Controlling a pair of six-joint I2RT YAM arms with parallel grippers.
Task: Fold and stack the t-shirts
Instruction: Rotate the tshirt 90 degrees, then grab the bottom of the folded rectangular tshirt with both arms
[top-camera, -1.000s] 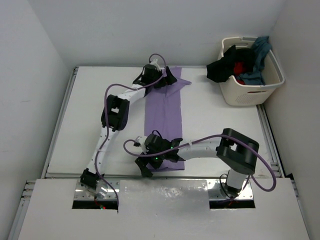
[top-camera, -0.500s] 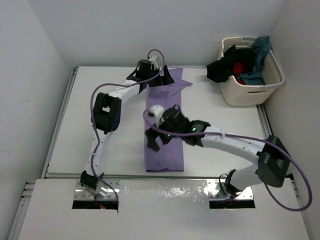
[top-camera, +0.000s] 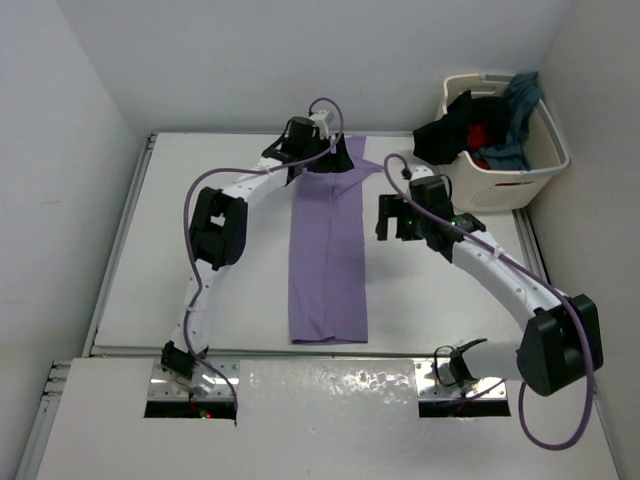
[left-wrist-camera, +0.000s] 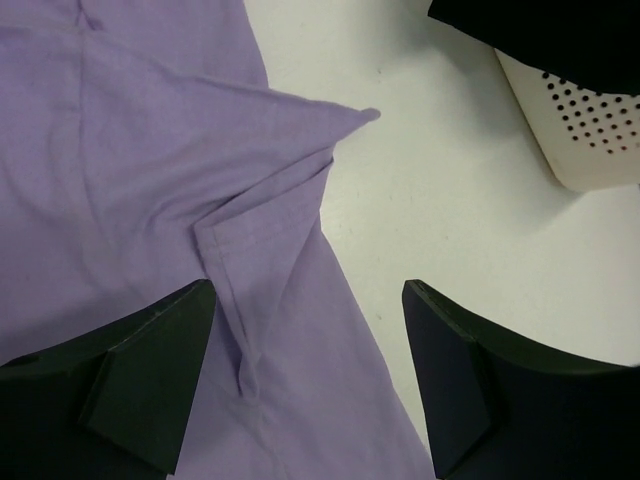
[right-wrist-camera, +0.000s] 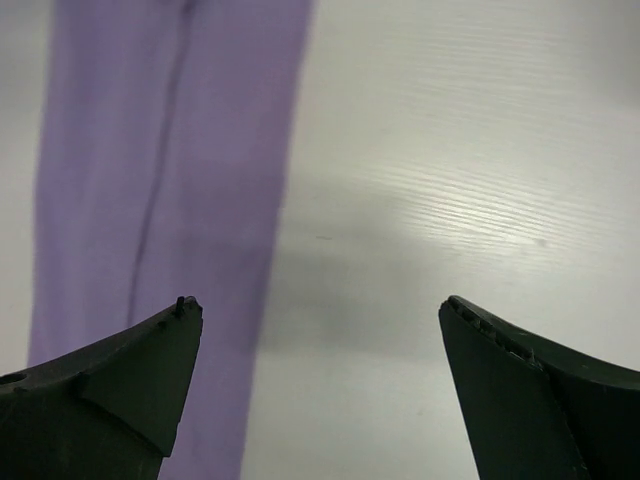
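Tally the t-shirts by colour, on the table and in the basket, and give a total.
Lavender t-shirt: 1
Black t-shirt: 1
Red t-shirt: 1
Teal t-shirt: 1
Total: 4

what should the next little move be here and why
Probably lower the left gripper and close it on the sleeve fold lying between its open jaws, to tuck it inward. The lavender t-shirt already lies as a long strip, but this sleeve pokes out toward the basket. The right gripper is open over bare table, holding nothing.
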